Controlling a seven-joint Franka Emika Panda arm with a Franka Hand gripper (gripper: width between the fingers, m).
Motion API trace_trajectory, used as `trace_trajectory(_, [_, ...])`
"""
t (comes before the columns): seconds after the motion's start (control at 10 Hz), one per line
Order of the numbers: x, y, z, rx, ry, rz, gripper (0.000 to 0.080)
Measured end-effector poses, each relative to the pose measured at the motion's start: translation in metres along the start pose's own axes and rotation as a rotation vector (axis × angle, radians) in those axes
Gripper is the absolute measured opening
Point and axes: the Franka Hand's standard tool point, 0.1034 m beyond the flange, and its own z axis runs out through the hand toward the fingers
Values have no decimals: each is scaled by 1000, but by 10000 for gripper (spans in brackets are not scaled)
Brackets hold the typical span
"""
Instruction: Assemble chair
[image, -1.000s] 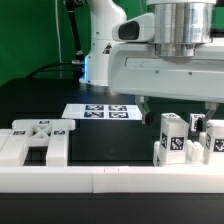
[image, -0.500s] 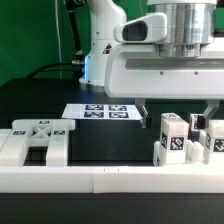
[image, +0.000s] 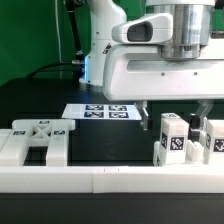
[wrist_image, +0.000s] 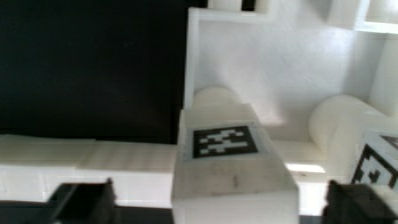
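Judging from the moulded white plastic, you should expect the chair leg (image: 172, 137) to be light, rigid and smooth-faced, so probably slippery. Pinch it across its flat sides, just under the flat top. It stands upright close behind the border wall (image: 100, 178), crowded by neighbouring chair pieces (image: 212, 140) along that wall. The gripper (image: 173, 112) hangs directly above the leg, jaws spread wide and empty, with one finger on each side of its top.

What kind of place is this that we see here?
Probably a robotics lab test bench: a black table holds a marker board and tagged white chair parts, a robot arm hangs above them, and a green backdrop stands behind.
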Motion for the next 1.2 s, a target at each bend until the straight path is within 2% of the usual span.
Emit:
trace_trajectory(0.1, [0,0,0,0,0,20,385])
trace_trajectory(0.2, [0,0,0,0,0,19,385])
trace_trajectory(0.3, [0,0,0,3,0,64,288])
trace_trajectory(0.5, [0,0,0,3,0,203,288])
trace_trajectory(0.8, [-1,-2,1,10,-3,592,289])
trace_trajectory(1.2, [-1,-3,1,16,-3,971,291])
